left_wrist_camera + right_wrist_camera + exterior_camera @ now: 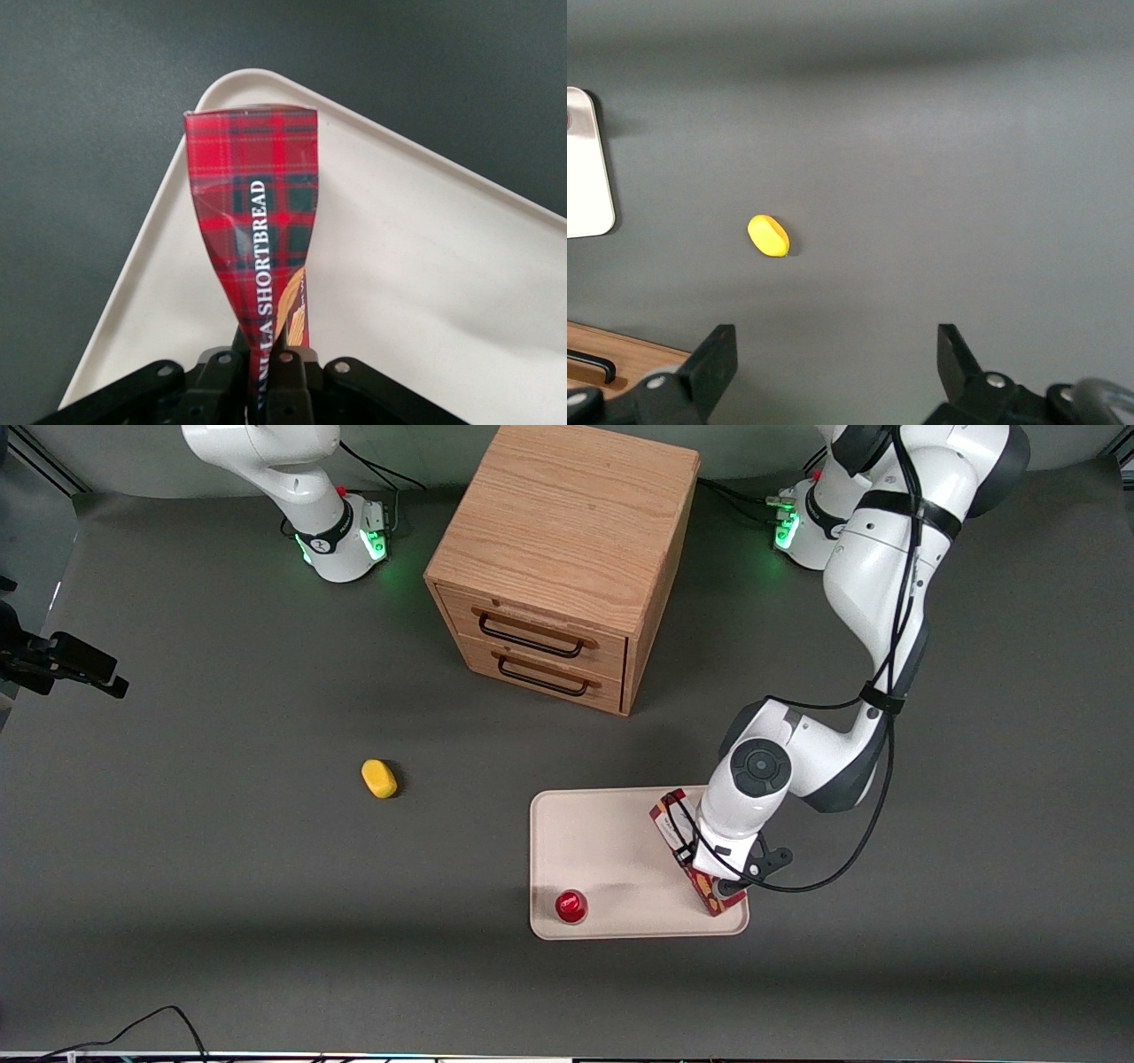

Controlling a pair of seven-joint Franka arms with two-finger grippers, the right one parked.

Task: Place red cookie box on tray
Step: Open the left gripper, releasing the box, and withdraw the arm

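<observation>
Red cookie box (257, 230) sits clamped in the gripper (270, 376) over the tray (602, 841) — at its three-o'clock edge. Let it go now, inside the rim — well apart from the small red can (571, 905) at seven o'clock.

This is a robot lab, not a home: two white arms are bolted to a desk (221, 850) covered in plain dark grey matting, their bases (350, 540) lit by green status lights and fed by loose black cables. The few things on it look like test props: a small wooden drawer unit (558, 558), a tray (594, 841), a red can (571, 905) and a yellow lump (379, 778). The working arm's gripper (709, 872) hangs over the tray's edge nearest that arm.
</observation>
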